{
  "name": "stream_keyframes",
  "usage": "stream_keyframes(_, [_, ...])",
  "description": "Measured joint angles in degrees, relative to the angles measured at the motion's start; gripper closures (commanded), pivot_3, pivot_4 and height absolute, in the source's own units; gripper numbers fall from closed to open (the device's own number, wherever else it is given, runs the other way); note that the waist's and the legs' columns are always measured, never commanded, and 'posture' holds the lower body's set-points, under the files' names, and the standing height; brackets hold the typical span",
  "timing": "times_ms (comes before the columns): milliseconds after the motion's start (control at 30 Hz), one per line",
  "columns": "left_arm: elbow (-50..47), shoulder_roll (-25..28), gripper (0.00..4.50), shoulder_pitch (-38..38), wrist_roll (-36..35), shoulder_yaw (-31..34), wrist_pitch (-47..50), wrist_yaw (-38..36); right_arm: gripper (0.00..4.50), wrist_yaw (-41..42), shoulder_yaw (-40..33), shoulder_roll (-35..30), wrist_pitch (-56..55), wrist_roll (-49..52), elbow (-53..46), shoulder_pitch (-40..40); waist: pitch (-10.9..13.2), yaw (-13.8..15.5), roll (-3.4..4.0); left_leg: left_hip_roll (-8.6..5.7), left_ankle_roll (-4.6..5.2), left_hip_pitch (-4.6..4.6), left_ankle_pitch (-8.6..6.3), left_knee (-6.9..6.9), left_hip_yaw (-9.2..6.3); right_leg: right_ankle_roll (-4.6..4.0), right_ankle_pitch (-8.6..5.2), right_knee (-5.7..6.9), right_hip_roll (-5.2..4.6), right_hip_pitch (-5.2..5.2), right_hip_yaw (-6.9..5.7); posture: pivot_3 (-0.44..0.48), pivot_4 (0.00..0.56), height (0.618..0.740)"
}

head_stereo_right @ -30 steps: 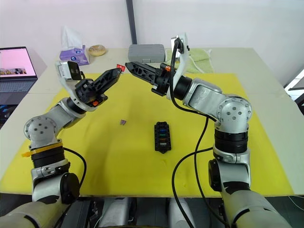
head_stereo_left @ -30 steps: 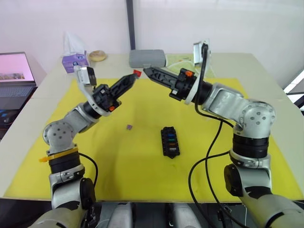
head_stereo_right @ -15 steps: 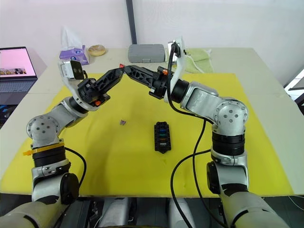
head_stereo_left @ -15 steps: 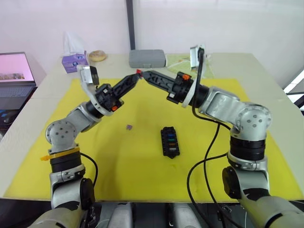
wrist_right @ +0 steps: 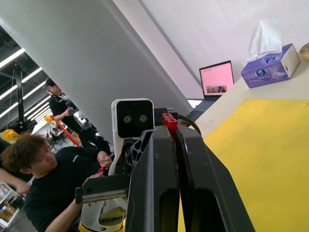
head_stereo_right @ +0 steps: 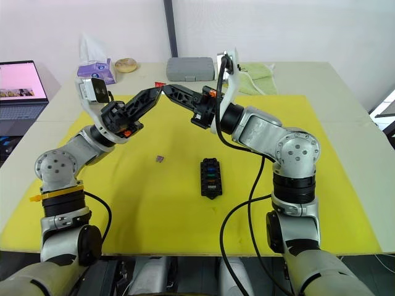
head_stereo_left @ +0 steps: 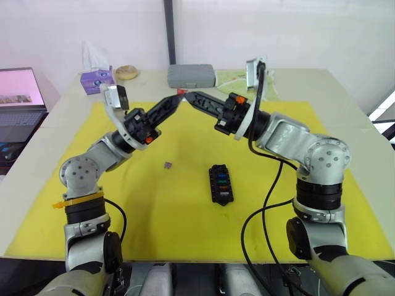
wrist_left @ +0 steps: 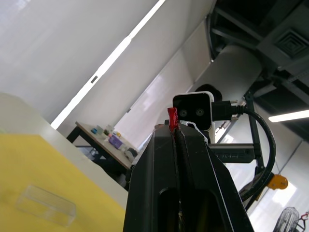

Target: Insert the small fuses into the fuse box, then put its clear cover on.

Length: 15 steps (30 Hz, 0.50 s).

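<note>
Both arms were raised over the yellow mat (head_stereo_left: 154, 203), fingertips meeting. The left gripper (head_stereo_left: 178, 98) was clenched on the red fuse (wrist_left: 172, 117). The right gripper (head_stereo_left: 189, 97) had its fingers pressed close at that same fuse; whether it truly gripped it I could not tell. The fuse box (head_stereo_left: 220, 183) lay on the mat, a purplish fuse (head_stereo_left: 167, 164) near it. The clear cover (wrist_left: 46, 204) lay apart.
</note>
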Motion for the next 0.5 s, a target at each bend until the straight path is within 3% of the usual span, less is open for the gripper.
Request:
stream_keyframes(100, [0.0,0.2,4.50,0.0,0.0,-0.1,0.0,0.0,4.44,0.0,0.0,0.0,0.0,0.0,0.0,0.0,0.0,0.0,0.00,0.00,0.00,0.00,0.00,0.00,0.00,0.00,0.00,-0.01,0.00,0.00,0.00,0.000,0.150,0.740])
stream_keyframes(233, [0.1,0.4,4.50,0.0,0.0,-0.2,-0.1,-0.1,3.11,0.0,0.1,0.1,0.0,-0.1,0.0,0.0,0.0,0.0,0.00,0.00,0.00,0.00,0.00,-0.01,0.00,0.00,0.00,-0.01,0.00,0.00,0.00,0.000,0.150,0.740])
stream_keyframes(500, [0.2,0.5,4.50,0.0,-0.1,-0.2,-0.1,-0.1,3.11,0.0,0.1,0.2,-0.3,-0.1,0.0,0.0,0.0,0.0,0.00,0.00,0.00,0.00,0.00,-0.03,0.00,0.00,0.00,-0.04,0.00,0.00,0.00,0.000,0.150,0.740])
